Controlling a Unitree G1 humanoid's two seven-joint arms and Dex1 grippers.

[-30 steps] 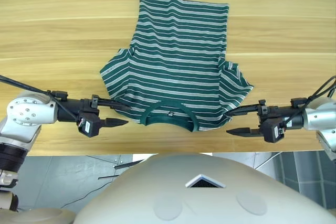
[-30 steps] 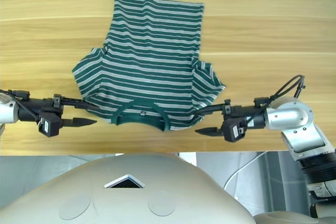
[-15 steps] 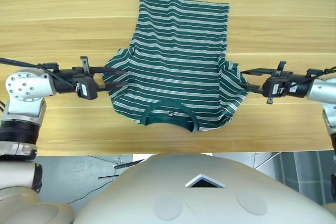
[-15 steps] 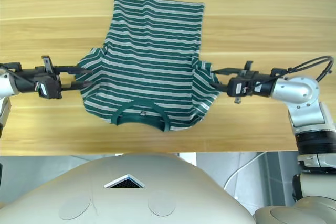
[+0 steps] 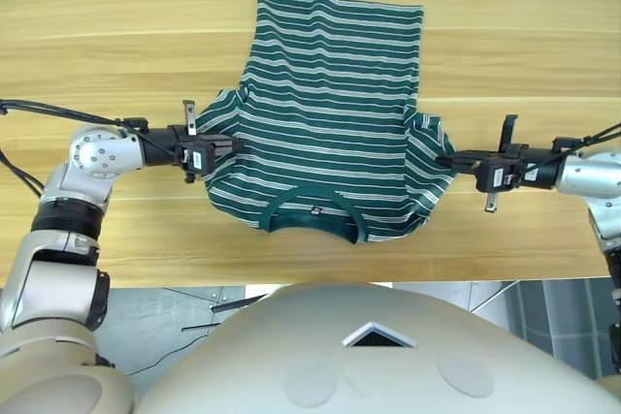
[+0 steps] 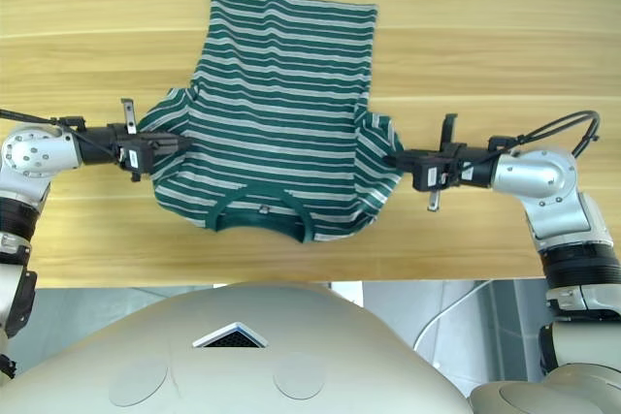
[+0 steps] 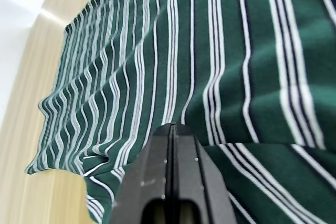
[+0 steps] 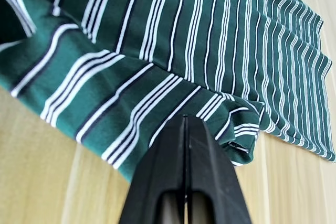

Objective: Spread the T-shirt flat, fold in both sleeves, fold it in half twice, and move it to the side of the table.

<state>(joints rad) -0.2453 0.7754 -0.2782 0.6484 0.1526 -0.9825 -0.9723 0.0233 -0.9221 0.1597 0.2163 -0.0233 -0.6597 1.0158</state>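
A dark green T-shirt with white stripes lies on the wooden table, its collar toward me and its hem at the far side. My left gripper is shut over the left sleeve, near its seam with the body, and its closed fingertips press into the striped cloth. On the other side, my right gripper is shut on the right sleeve, pinching the sleeve's hem fold. Both sleeves are bunched in toward the body.
The table's front edge runs just below the collar. Bare wood lies to the left, to the right and beyond the hem. Cables trail from both wrists.
Both grippers have left the table's front edge, where they stood open, and moved up to the sleeves and shut on them. The sleeve tips have drawn inward toward the body.
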